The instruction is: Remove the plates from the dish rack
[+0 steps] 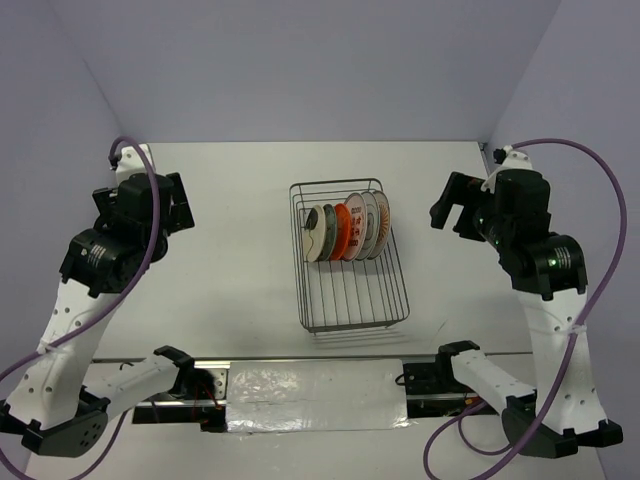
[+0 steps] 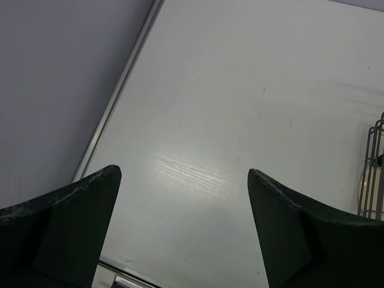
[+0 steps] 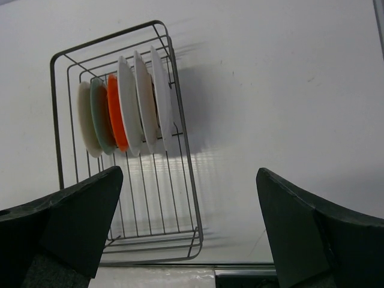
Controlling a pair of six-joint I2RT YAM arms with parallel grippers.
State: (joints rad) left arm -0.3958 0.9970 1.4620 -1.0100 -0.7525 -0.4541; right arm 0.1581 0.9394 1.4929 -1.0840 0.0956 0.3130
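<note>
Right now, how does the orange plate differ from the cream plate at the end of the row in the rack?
Colour: the orange plate is solid orange; the cream plate is pale, and the top view shows a dark blotch on its face. Place: the cream plate ends the row on the left arm's side; the orange plate is third in, with a teal plate between them. Both stand on edge in the dish rack.

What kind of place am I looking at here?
Probably a robot lab bench, not a kitchen: plain walls around a white table, two arms mounted at its edge, plates in a dish rack.
</note>
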